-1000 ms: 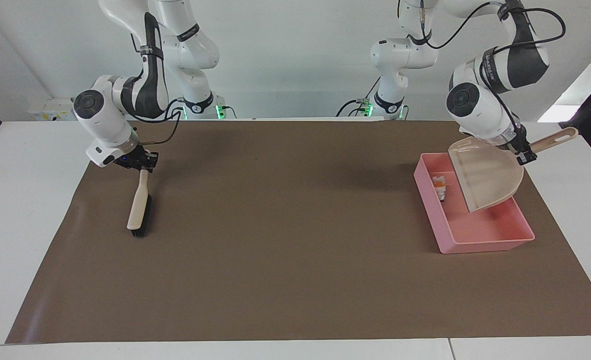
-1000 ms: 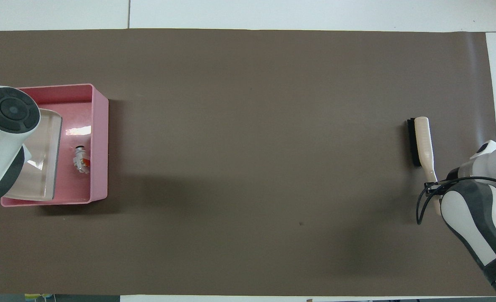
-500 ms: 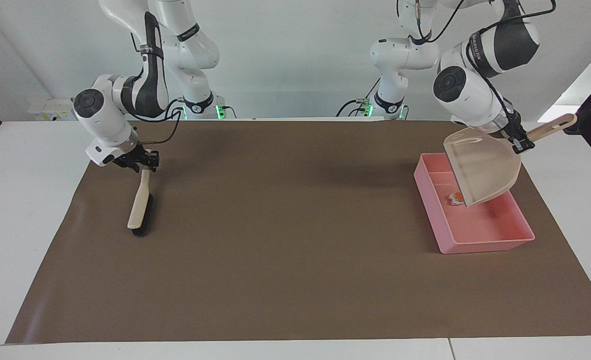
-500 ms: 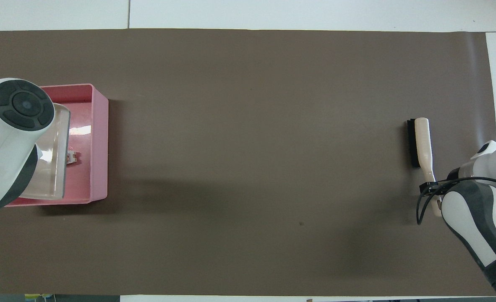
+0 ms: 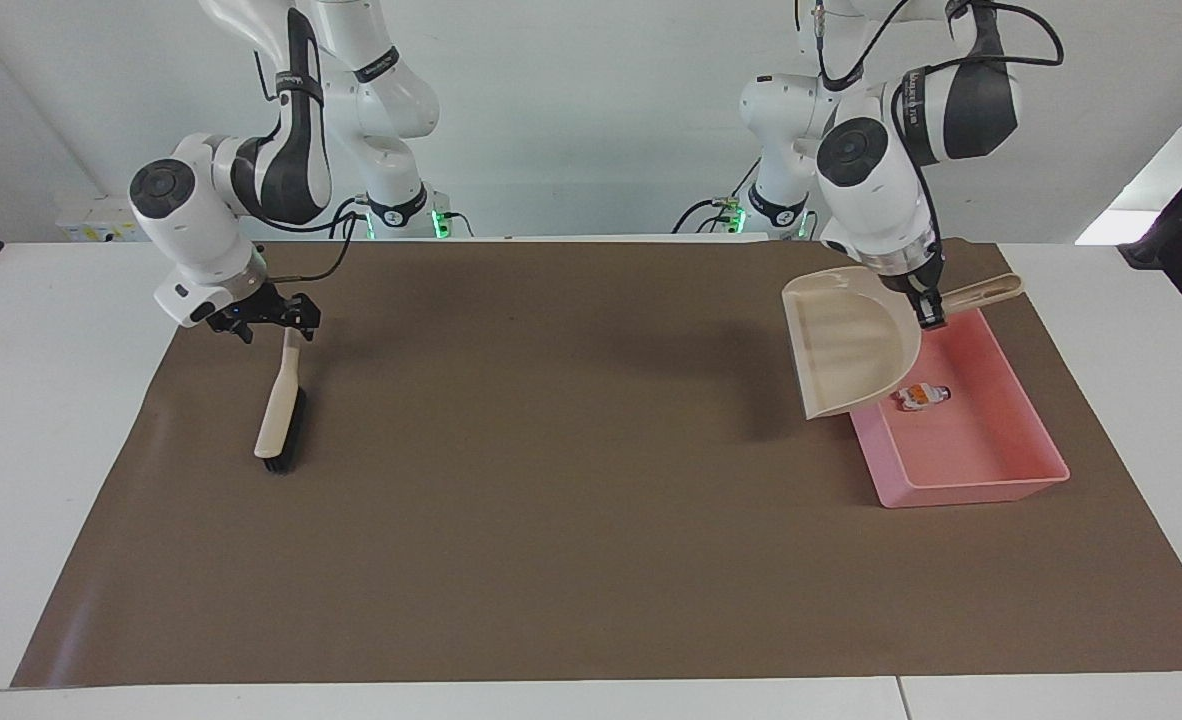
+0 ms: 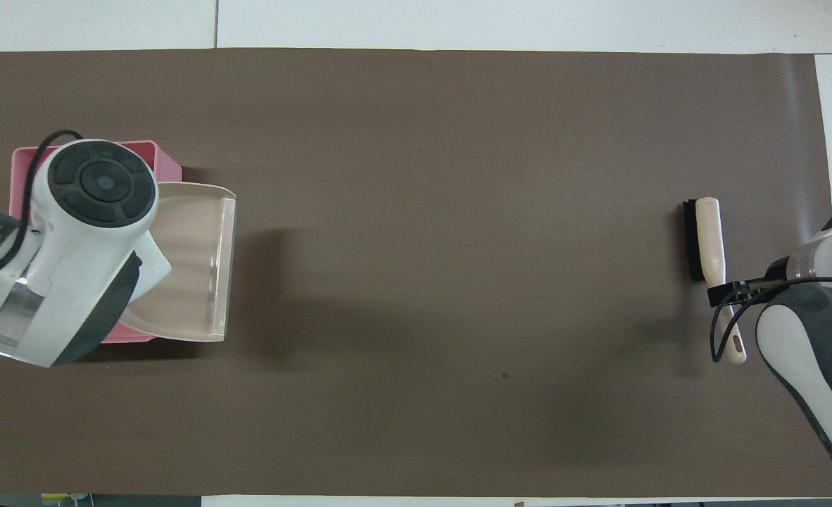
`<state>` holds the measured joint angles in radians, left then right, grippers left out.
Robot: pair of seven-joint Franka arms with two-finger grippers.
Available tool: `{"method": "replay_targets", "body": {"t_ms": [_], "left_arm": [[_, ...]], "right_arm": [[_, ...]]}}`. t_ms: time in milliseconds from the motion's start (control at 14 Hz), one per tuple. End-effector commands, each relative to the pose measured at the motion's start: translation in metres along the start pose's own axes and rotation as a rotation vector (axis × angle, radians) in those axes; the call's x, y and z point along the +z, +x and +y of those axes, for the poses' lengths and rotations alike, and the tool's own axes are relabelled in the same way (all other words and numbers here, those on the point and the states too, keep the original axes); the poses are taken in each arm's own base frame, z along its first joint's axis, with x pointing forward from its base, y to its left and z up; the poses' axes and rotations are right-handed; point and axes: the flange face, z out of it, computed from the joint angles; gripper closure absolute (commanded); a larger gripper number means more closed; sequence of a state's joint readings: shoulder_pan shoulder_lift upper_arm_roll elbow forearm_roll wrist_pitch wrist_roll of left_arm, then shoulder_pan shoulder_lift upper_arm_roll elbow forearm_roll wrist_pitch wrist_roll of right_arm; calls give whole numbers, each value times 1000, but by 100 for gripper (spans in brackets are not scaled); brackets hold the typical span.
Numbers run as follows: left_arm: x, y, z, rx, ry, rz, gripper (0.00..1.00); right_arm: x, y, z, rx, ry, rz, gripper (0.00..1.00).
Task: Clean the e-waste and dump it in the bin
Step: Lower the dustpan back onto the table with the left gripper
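Observation:
The pink bin (image 5: pixel 963 489) stands on the mat at the left arm's end; in the overhead view only its rim (image 6: pixel 24 155) shows beside the arm. The white and orange e-waste bit (image 5: pixel 923 397) lies in it. The dark stub is not visible. My left gripper (image 5: pixel 927 308) is shut on the handle of the beige dustpan (image 5: pixel 844 345), held in the air over the bin's edge that faces the table's middle; the pan (image 6: pixel 192 280) looks empty. My right gripper (image 5: pixel 262 322) is open just above the handle of the brush (image 5: pixel 279 412), which lies on the mat (image 6: pixel 706 239).
A brown mat (image 5: pixel 571 480) covers most of the white table (image 5: pixel 41 420). Nothing else lies on the mat between the brush and the bin.
The left arm has swung the dustpan partly off the bin toward the table's middle. The white and orange bit has slid along the bin's floor. The right gripper has risen slightly off the brush handle.

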<state>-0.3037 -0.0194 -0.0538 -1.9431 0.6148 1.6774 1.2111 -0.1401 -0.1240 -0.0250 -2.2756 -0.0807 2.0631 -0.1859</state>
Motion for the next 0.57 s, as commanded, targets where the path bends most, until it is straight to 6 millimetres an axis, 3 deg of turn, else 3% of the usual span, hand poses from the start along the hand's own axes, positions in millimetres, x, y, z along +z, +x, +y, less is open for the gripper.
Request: {"method": "replay_targets", "body": {"t_ms": [0, 71, 214, 500], "left_arm": [[-9, 59, 3, -47, -6, 87, 100], [-14, 89, 4, -44, 4, 95, 100], [-17, 124, 3, -67, -11, 143, 100], [-45, 199, 2, -94, 3, 187, 100]], "right_arm": [[-64, 16, -18, 14, -2, 67, 0], [-87, 21, -29, 33, -4, 73, 0], [-129, 26, -38, 62, -8, 107, 0], [-202, 40, -31, 164, -5, 75, 0]]}}
